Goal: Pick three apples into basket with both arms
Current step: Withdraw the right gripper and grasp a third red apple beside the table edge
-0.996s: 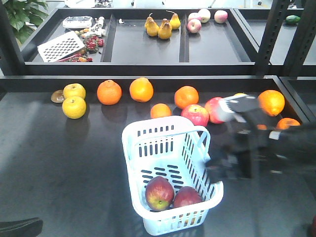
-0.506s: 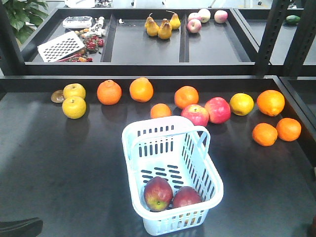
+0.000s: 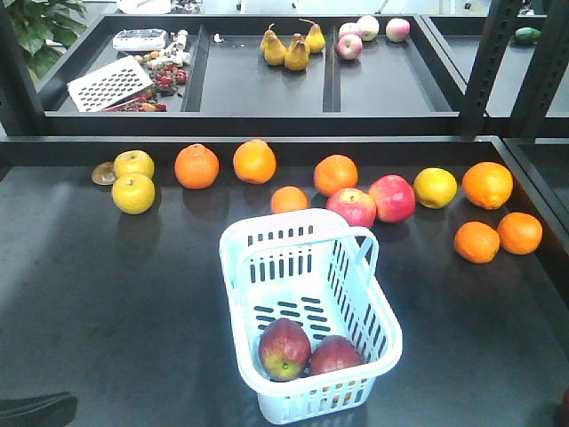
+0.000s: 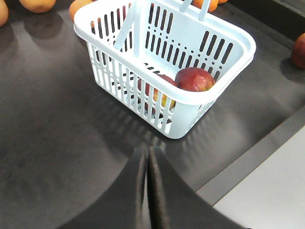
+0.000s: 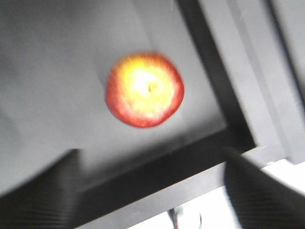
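Observation:
The pale blue-white basket (image 3: 238, 267) stands mid-table with its handle folded towards the far right. Two dark red apples (image 3: 284, 348) (image 3: 335, 354) lie side by side at its near end; the left wrist view shows them through the basket (image 4: 238, 43) wall, one apple (image 4: 194, 78) topmost. My left gripper (image 4: 147, 155) is shut and empty, a short way in front of the basket's near corner. A third apple (image 5: 144, 89), red with a yellow patch round the stem, lies on the table near its raised edge. My right gripper (image 5: 150, 186) hangs open above it, fingers wide apart, touching nothing.
Behind the basket runs a row of oranges (image 3: 254, 161), two pinkish-red apples (image 3: 352, 206) (image 3: 392, 197) and yellow fruit (image 3: 133, 193). More oranges (image 3: 476, 241) lie at the right. A back shelf holds pears (image 3: 297, 53) and apples. The table's raised rim (image 5: 209, 57) is close to the third apple.
Two seconds ago my right arm was a blur over the fruit at the right of the front view; it has since left that view. The basket and its two apples stay put.

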